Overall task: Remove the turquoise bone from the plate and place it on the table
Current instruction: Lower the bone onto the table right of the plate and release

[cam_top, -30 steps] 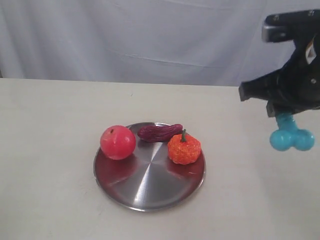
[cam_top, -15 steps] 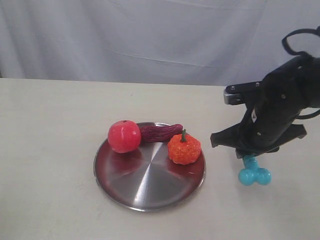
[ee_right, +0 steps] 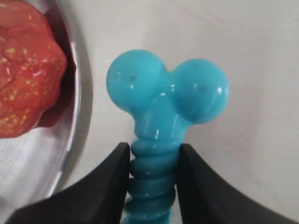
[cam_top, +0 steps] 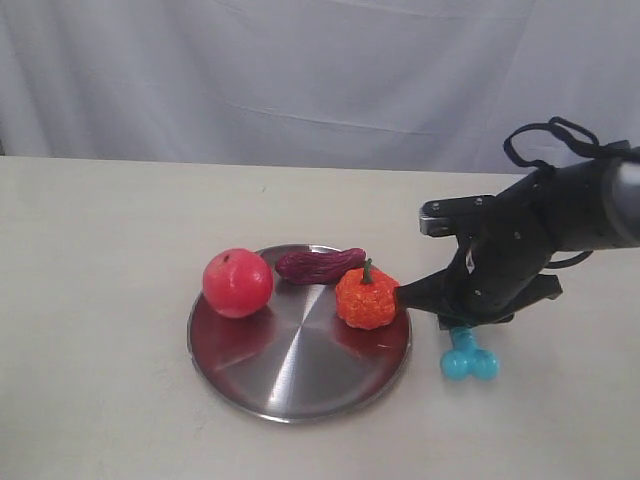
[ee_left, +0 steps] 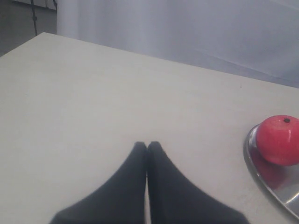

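The turquoise bone (cam_top: 468,358) (ee_right: 168,100) hangs knobs-down just right of the plate (cam_top: 290,372), its lower end at or just above the table (cam_top: 100,300); contact cannot be told. My right gripper (cam_top: 462,332) (ee_right: 153,156) is shut on its ribbed shaft, black fingers pressing both sides. The steel plate's rim (ee_right: 72,93) passes close beside the bone. My left gripper (ee_left: 147,145) is shut with nothing in it, well above bare table left of the plate (ee_left: 254,163); the exterior view does not show it.
On the plate lie a red apple (cam_top: 237,283) (ee_left: 279,140), a purple eggplant-like toy (cam_top: 320,264) and an orange pumpkin (cam_top: 368,296) (ee_right: 25,70). The pumpkin stands close to my right arm. A pale curtain hangs behind the table.
My right gripper has come down and leftward with the bone, from high at the right edge to table level beside the plate. The apple rocked right, then rolled back left.
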`<state>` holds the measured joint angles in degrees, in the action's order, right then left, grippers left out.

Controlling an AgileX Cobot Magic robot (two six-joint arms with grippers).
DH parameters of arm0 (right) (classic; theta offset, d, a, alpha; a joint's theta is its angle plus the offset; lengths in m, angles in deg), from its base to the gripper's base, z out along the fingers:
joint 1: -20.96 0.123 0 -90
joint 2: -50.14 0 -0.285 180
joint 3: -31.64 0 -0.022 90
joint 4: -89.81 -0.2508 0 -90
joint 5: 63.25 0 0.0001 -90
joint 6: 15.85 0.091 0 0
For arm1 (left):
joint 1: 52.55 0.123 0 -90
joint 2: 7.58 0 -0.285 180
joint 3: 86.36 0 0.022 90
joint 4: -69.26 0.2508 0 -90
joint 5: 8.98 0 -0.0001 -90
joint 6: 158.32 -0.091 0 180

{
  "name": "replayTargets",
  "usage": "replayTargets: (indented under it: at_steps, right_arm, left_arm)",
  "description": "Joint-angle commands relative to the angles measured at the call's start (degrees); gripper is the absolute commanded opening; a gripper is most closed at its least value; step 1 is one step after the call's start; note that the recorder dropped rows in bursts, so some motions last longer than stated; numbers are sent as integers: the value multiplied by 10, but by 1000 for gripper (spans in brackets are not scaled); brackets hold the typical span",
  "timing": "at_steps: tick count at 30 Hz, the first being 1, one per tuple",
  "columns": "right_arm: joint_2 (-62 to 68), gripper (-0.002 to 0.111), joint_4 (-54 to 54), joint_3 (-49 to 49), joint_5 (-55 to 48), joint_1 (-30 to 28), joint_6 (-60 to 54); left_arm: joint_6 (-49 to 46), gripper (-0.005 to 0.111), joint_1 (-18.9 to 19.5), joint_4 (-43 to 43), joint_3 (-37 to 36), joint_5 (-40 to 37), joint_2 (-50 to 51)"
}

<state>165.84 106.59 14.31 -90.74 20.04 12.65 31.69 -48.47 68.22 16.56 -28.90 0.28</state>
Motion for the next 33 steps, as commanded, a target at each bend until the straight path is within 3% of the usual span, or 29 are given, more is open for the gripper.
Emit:
replayTargets:
  at_steps: [1,33]
  right_arm:
    - [14,0,2,8,18,-3,6]
    - [25,0,3,7,-11,-3,6]
  left_arm:
    - [1,0,-3,-2,-1,3,-1]
    - [1,0,-3,-2,-1,3,-1]
